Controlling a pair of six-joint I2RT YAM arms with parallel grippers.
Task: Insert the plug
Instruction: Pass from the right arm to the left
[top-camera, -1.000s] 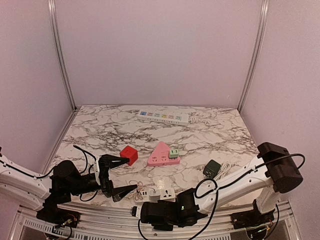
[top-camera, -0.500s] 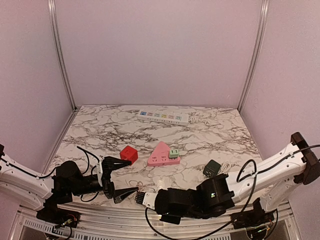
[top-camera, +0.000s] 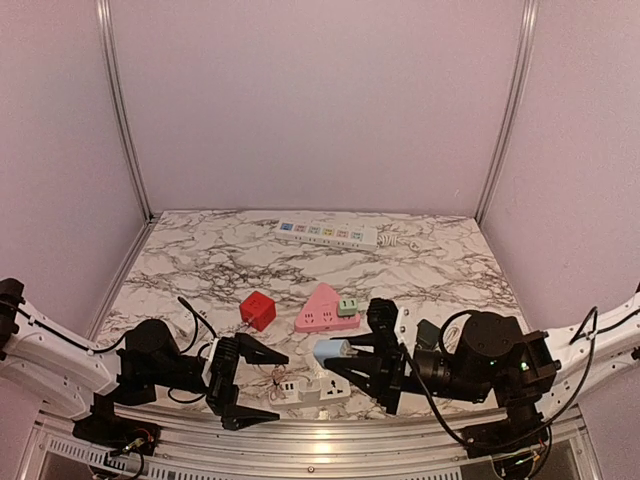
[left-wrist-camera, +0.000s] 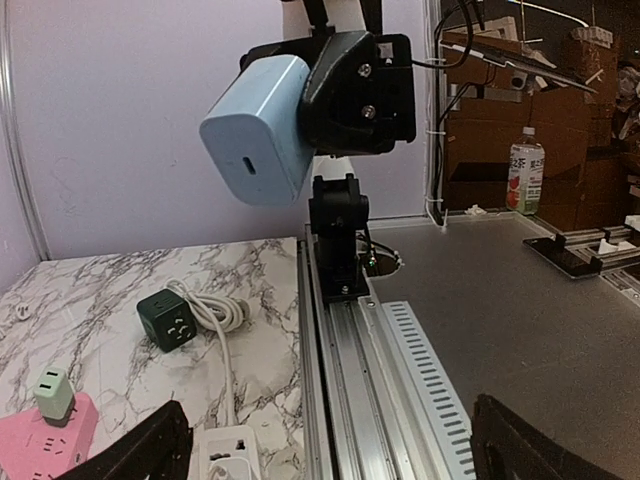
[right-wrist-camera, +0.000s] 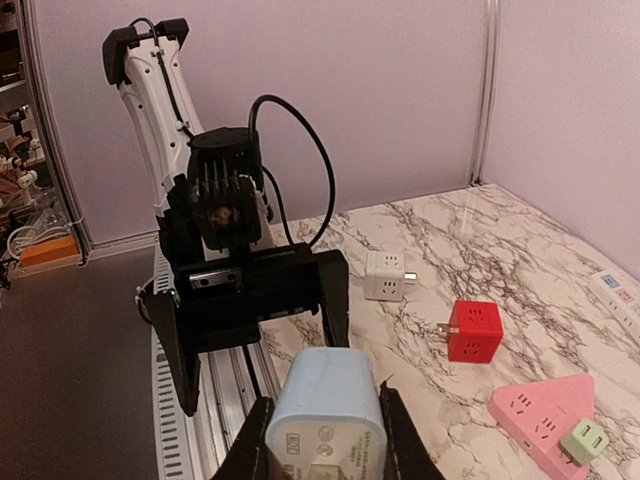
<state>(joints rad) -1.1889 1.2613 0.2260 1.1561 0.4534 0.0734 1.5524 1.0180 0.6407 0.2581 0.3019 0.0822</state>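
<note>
I see my right gripper (right-wrist-camera: 326, 445) clamped on the pale-blue rounded plastic plug (right-wrist-camera: 325, 415), held aloft, and my left gripper (top-camera: 256, 386) spread wide apart.

No legible text anywhere; small print on pale blue charger (right-wrist-camera: 325, 415) too blurred

The blue charger's (right-wrist-camera: 325, 420) lower end ran off the bottom edge of the right wrist view, and its prongs were visible. In the left wrist view the frame cut the pink triangular socket (left-wrist-camera: 40, 450) and a white adapter (left-wrist-camera: 232, 462). Of the left gripper (left-wrist-camera: 340, 455) only the fingertips (left-wrist-camera: 150, 450) showed.
</note>
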